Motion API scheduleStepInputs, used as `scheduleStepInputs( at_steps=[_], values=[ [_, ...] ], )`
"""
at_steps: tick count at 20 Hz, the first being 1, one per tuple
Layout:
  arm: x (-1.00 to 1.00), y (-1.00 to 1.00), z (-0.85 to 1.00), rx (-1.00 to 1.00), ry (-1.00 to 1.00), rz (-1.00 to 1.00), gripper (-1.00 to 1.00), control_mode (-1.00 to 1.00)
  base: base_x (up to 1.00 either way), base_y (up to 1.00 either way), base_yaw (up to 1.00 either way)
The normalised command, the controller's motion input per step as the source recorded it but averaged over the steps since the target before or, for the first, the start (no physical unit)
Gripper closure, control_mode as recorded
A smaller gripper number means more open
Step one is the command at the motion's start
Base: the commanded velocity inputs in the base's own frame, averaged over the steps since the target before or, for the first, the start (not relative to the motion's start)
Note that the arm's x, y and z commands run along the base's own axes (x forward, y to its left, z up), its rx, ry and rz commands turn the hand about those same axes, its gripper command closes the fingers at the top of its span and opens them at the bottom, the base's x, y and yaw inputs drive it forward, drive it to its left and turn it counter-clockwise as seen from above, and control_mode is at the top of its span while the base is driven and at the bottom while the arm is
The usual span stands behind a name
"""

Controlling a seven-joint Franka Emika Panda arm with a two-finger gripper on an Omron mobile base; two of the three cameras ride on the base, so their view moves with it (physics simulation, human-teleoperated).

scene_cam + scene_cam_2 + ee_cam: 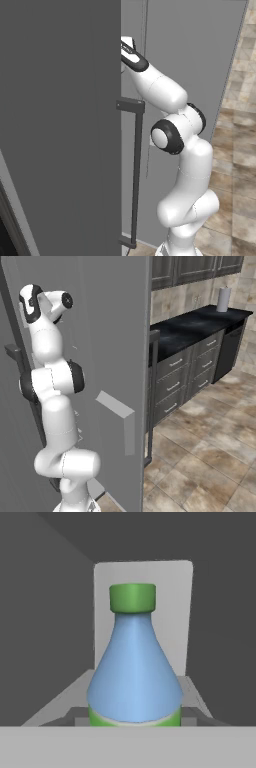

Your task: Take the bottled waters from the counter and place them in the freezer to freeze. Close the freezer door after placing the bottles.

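Hand view showed the green-capped bottle close ahead of the camera, upright, cap toward the top, its blue shoulder widening to a green band at the bottom edge. The finger tips themselves were hidden, but the jaws sat about the bottle's width apart, and with the bottle centred so tightly the judgement was that the gripper held it by the body. Behind it stood a pale panel framed by dark grey walls, with light ledges running toward the camera, which read as the inside of the freezer.

Left base view showed the white arm rising from the lower right and reaching up and left past the edge of the open grey door, its hand hidden behind that edge near the top. A dark bar handle ran down the door just beside the arm's elbow. Right base view showed the counter far to the right, with a white roll on it; no second bottle could be made out there. Carrying the bottle upright probably suited standing it on a shelf.
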Motion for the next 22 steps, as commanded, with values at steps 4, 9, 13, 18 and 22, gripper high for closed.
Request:
scheduleStepInputs(
  at_steps=[4,9,13,18,22],
  values=[
    [0.00,-0.01,0.00,0.00,0.00,0.00,-1.00,-1.00,0.00,0.00,0.00],
    [0.10,-0.39,0.00,0.00,0.02,0.00,-1.00,-1.00,0.00,0.00,0.00],
    [0.02,-0.45,0.00,0.00,0.03,-0.01,-1.00,-1.00,0.00,0.00,0.00],
    [0.00,-0.35,0.00,0.00,0.01,0.00,-1.00,-1.00,0.00,0.00,0.00],
    [0.00,-0.52,0.00,0.00,0.05,-0.03,-1.00,-1.00,0.00,0.00,0.00]
  ],
)
